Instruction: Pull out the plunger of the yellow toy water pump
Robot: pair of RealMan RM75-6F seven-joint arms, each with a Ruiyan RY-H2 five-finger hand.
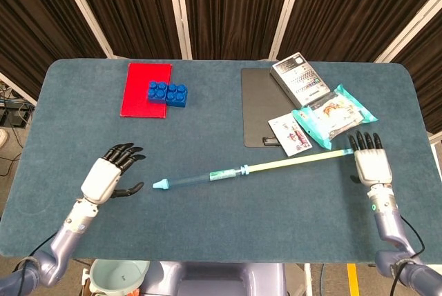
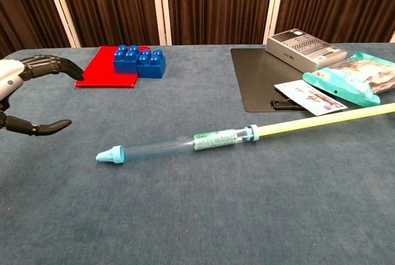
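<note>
Toy water pump lies flat on the worktop between our two hands, held by neither. Our left hand hovers just beside its blue nozzle cap, fingers spread and curled loosely around nothing, a small gap of bare cloth between thumb tip and cap. Our right hand rests palm down at the far end, fingers extended and apart, and the tip of the yellow plunger reaches its fingers; we cannot tell whether they touch.

We see a dark blue-grey cloth covering the worktop, and dark pleated curtains with pale uprights behind it. Beyond our left hand lie a red board and blue building blocks. Beyond our right hand sit a black clipboard, a grey box, a printed card and a teal snack packet.

We find the pump's long axis running nearly straight from hand to hand, nozzle towards the left hand, plunger drawn far out of the clear barrel towards the right.
</note>
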